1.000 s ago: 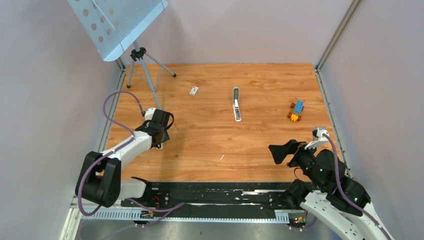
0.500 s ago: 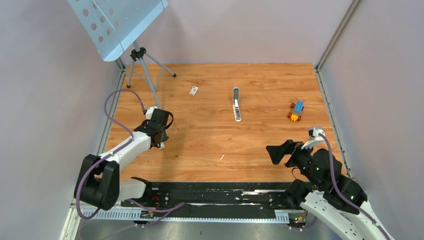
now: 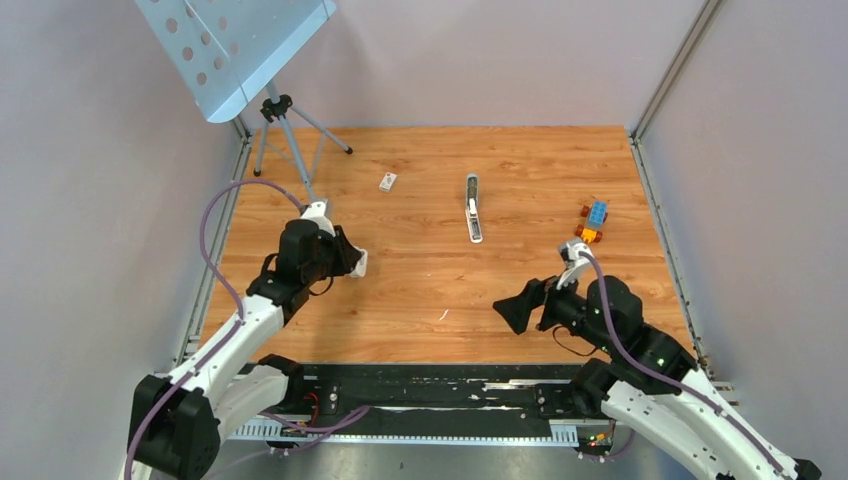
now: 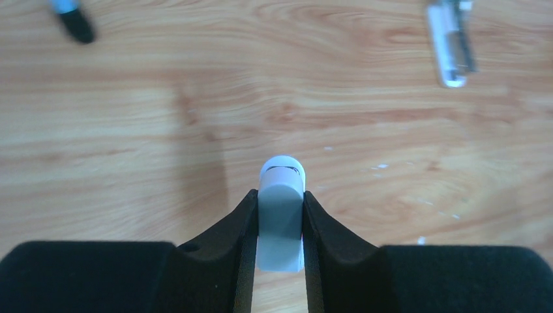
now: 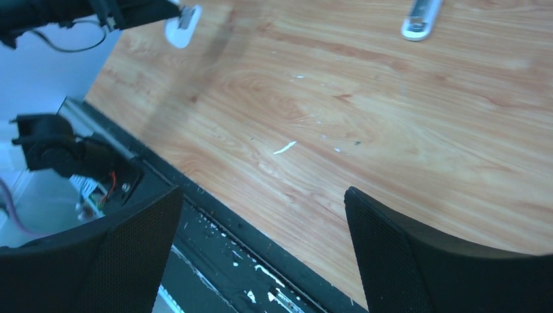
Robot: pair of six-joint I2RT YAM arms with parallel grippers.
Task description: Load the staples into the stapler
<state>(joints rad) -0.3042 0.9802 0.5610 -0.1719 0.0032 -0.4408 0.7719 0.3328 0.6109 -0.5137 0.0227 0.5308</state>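
Wooden tabletop (image 3: 430, 285) | your left gripper (image 4: 279, 197) clamps a pale grey-and-white piece (image 4: 280, 228) | your right gripper (image 5: 262, 195) gapes wide, empty | stapler (image 3: 473, 207) lies opened flat, 1 o'clock of table centre, untouched

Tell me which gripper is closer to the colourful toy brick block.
Right. The right gripper hangs open, nearer the robot and left of the toy brick block; the left gripper, shut on a pale grey object, is across the table, far to its left.

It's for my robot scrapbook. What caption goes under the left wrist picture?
Left gripper pinches a small grey-and-white object over the wooden table, stapler lying at top right.
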